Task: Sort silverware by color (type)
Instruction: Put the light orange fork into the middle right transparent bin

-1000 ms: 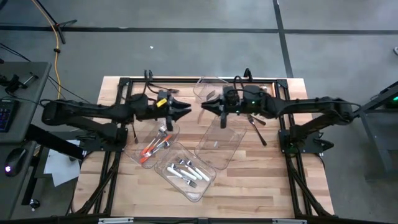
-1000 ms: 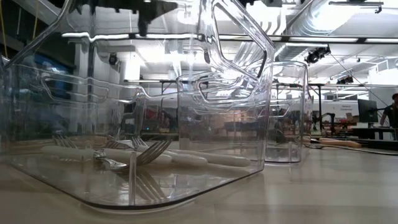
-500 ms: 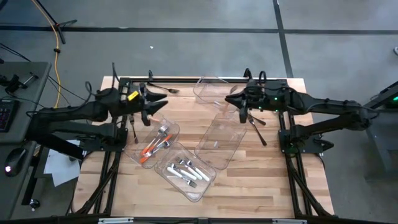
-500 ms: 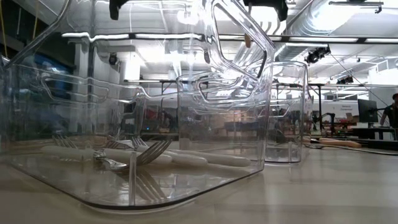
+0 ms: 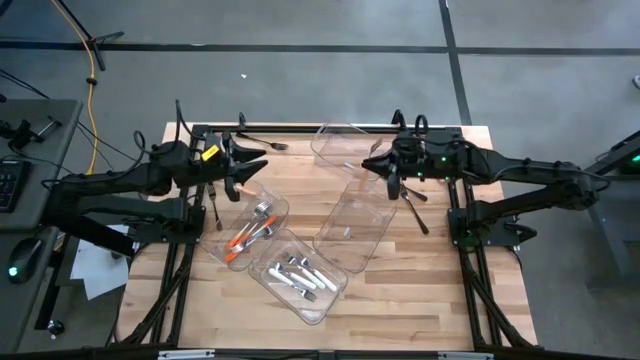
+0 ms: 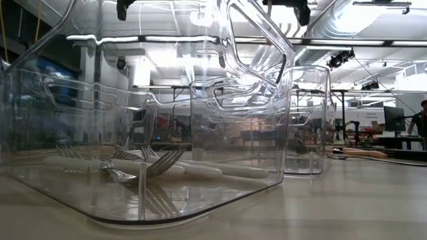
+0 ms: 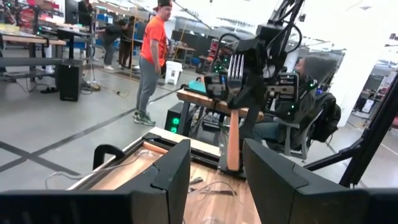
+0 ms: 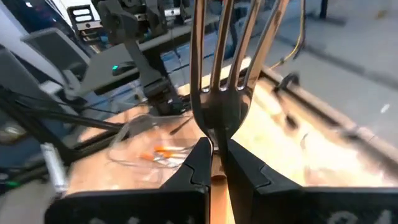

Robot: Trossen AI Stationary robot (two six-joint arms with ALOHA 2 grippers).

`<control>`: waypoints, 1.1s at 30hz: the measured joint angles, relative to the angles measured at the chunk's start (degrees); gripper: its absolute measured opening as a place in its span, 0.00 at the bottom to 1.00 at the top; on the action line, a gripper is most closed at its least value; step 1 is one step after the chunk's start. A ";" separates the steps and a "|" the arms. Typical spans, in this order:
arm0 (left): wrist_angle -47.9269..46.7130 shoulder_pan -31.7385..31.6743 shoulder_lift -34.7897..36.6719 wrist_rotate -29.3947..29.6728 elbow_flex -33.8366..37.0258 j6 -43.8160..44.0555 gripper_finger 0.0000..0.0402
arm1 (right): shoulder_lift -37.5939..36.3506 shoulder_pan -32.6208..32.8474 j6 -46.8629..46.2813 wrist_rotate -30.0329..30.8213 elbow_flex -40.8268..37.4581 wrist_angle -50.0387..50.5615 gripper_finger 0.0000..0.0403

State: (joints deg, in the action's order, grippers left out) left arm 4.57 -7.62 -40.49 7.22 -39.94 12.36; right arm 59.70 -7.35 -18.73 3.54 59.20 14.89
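One orange-handled fork with silver metal tines (image 8: 217, 93) is clamped in the right tool (image 8: 216, 148). The fingers (image 8: 198, 167) are pinched almost together on its neck, just under the tines. The right wrist view shows this grip closely, with the four tines rising straight up from the fingertips, crosswise to the fingers. It hides most of the handle. The left wrist view fills that in from across the worktop: the fork (image 7: 236, 67) stands upright, tines up, with its orange handle hanging down below the right tool toward the wooden worktop (image 7: 155, 168). Its long axis is vertical.

The left tool (image 7: 214, 180) is partly open with nothing between its fingers (image 7: 171, 177). It faces the right tool, and the fork shows in the gap ahead of it.

Only the high view gives the layout. The left tool (image 5: 258, 168) and right tool (image 5: 372, 166) hover well apart, tips towards each other. Just below the left tool lies a clear rectangular plastic bin (image 5: 278, 212) holding orange-handled cutlery (image 5: 245, 238). Beyond it is a second clear bin (image 5: 335, 290) with white-handled cutlery (image 5: 298, 275). An empty clear bin (image 5: 355, 225) lies under the right tool, and all-black cutlery (image 5: 412, 208) lies on the bare wood behind that tool.

The low view shows the white-handled pieces (image 6: 133, 167) lying flat.
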 joint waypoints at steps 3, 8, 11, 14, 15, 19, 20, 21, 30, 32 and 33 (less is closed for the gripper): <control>-0.08 0.00 -0.02 1.00 0.00 0.97 0.34 | 0.79 0.92 -6.80 -0.95 0.00 2.59 0.03; -0.08 -0.02 0.00 2.16 0.00 0.94 0.34 | 4.55 4.63 -16.26 2.17 0.00 6.91 0.03; -0.06 -0.02 0.00 2.24 0.00 0.92 0.34 | 8.67 7.21 -23.27 3.46 -0.02 7.07 0.03; -0.06 -0.02 0.00 2.36 0.00 0.93 0.34 | 13.10 9.25 -31.79 3.48 -0.02 7.41 0.03; -0.07 -0.02 0.00 2.36 0.00 0.94 0.34 | 14.53 9.83 -34.80 3.48 -0.02 8.17 0.03; -0.08 -0.02 0.00 2.36 0.00 0.93 0.34 | 19.52 11.62 -44.81 4.19 -0.02 13.16 0.03; -0.08 -0.02 0.00 2.36 0.00 0.94 0.34 | 20.56 11.94 -46.66 4.89 -0.02 14.33 0.03; -0.13 -0.02 0.00 2.36 0.00 0.92 0.34 | 21.52 12.15 -48.17 5.35 -0.07 14.78 0.03; -0.19 -0.01 0.00 2.36 0.00 0.94 0.34 | 22.86 12.28 -54.14 8.51 -0.09 13.32 0.03; -0.23 0.00 0.00 2.36 0.00 0.93 0.34 | 22.86 12.28 -54.38 9.30 -0.09 13.68 0.03; -0.28 0.00 0.00 2.36 0.00 0.92 0.34 | 22.86 12.28 -54.56 10.06 -0.09 13.58 0.04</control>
State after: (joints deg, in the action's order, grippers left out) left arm 4.29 -7.62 -40.49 9.58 -39.94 13.28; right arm 82.56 4.93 -73.29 13.60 59.11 28.47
